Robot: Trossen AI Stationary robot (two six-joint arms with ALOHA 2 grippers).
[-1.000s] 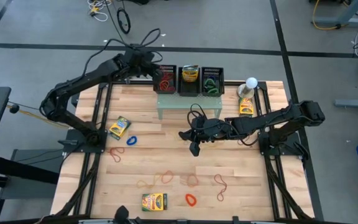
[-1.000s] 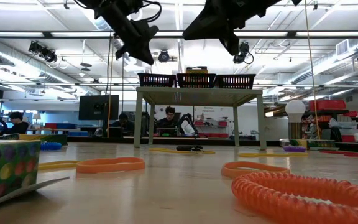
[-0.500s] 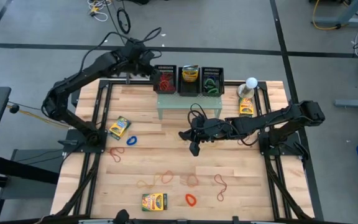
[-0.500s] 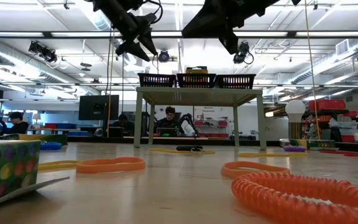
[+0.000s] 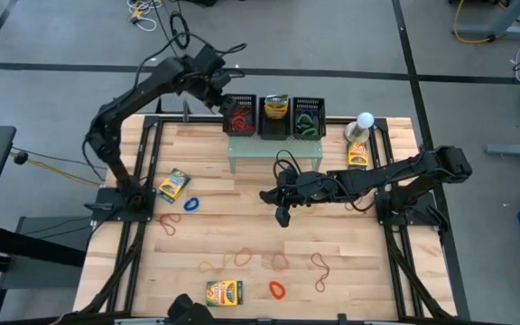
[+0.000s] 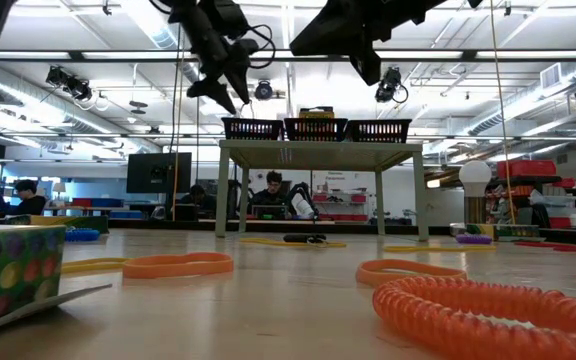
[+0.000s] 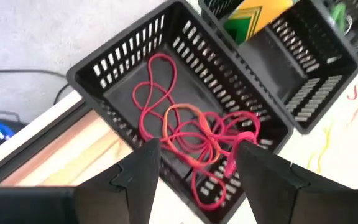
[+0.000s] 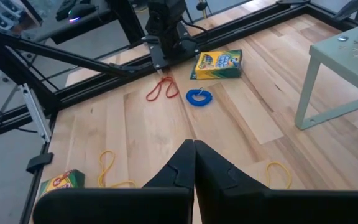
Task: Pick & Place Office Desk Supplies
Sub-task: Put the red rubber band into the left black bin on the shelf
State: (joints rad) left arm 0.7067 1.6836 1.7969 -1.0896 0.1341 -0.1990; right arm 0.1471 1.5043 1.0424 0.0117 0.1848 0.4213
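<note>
Table rear | left gripper (image 5: 225, 88) risen, apparently open, above red-band basket (image 5: 239, 116)

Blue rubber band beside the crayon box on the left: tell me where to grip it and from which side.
Take the blue rubber band from straight above, pinching one strand of its rim. It lies flat on the wooden table as a small closed loop, so nothing offers a side hold. It lies apart from the crayon box and the red band, which probably leaves room.

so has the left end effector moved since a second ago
Yes. The left end effector has shifted slightly, still over the red-band basket.
</note>
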